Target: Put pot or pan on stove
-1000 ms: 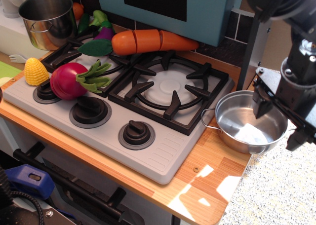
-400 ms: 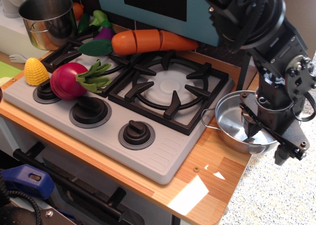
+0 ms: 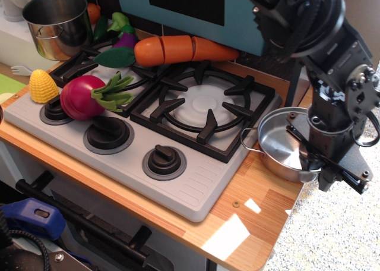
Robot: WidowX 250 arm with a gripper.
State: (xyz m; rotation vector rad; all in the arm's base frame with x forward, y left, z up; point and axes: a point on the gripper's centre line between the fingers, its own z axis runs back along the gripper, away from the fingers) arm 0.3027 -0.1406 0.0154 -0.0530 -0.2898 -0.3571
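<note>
Worktop (image 3: 249, 214): wooden, carrying the stove; its right end is cut at an angle.
Stove (image 3: 196, 191): light grey, black grates, three knobs along the front; the right burner is bare.
Arm: black, reaching down from the upper right and covering the right side of the small pot.
Small pot (image 3: 279, 145): shiny and shallow, on the worktop just right of the stove, one wire handle toward the grate.
Tool (image 3: 317, 164): at the pot's right rim, one finger inside the bowl and one outside; I cannot tell whether it pinches the rim.
Tall pot (image 3: 56, 22): back left, beside the stove.
Carrot (image 3: 178, 49): lies along the back edge.
Radish (image 3: 83, 97), corn (image 3: 43, 85): crowd the left burner and knob.
</note>
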